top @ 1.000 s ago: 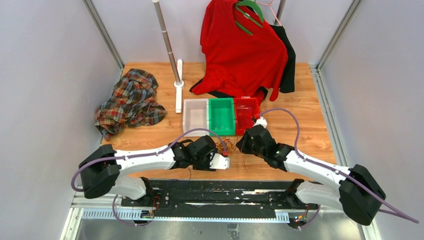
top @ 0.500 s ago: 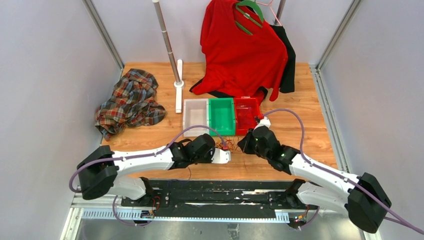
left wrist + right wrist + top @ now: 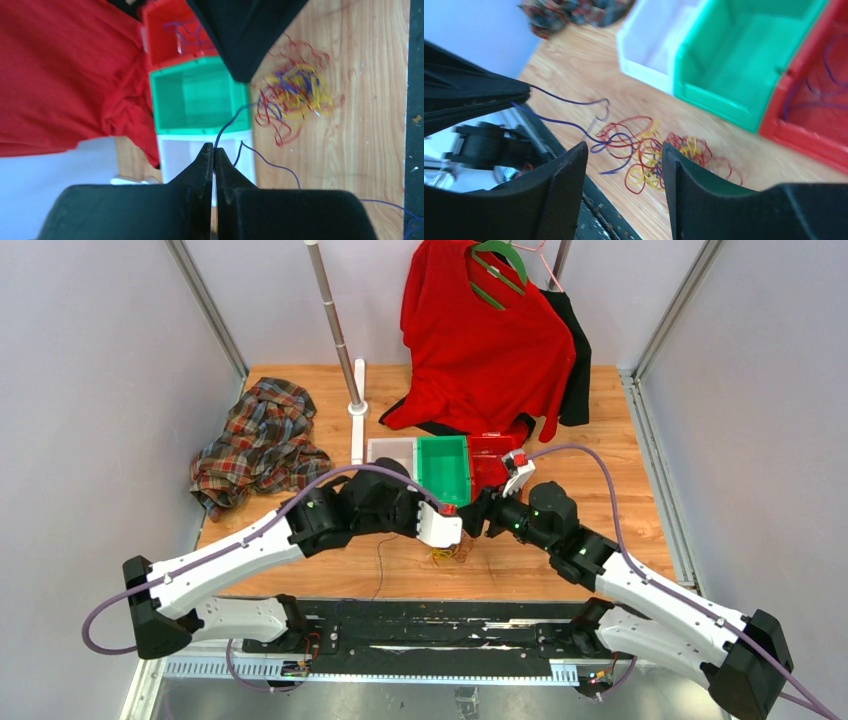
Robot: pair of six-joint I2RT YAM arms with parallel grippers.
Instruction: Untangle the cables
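Observation:
A tangle of red, yellow and purple cables [image 3: 450, 553] lies on the wooden table in front of the bins; it also shows in the wrist views [image 3: 295, 95] [image 3: 654, 155]. My left gripper [image 3: 447, 525] [image 3: 214, 150] is shut on a thin purple cable [image 3: 235, 117] that runs from its tips down into the tangle, with a loose end trailing [image 3: 380, 565]. My right gripper [image 3: 482, 515] [image 3: 624, 150] hangs open above the tangle, nothing between its fingers. The purple cable [image 3: 559, 122] stretches left to the left gripper's fingers [image 3: 499, 92].
White [image 3: 390, 455], green [image 3: 443, 468] and red [image 3: 492, 455] bins stand in a row behind the grippers; the red bin [image 3: 819, 100] holds purple cables. A plaid shirt [image 3: 260, 445] lies at the left, a red garment [image 3: 480, 340] hangs at the back, beside a metal pole [image 3: 335, 325].
My left gripper shut on the purple cable and rose toward the bins, drawing it out of the tangle. My right gripper opened and lifted off the tangle.

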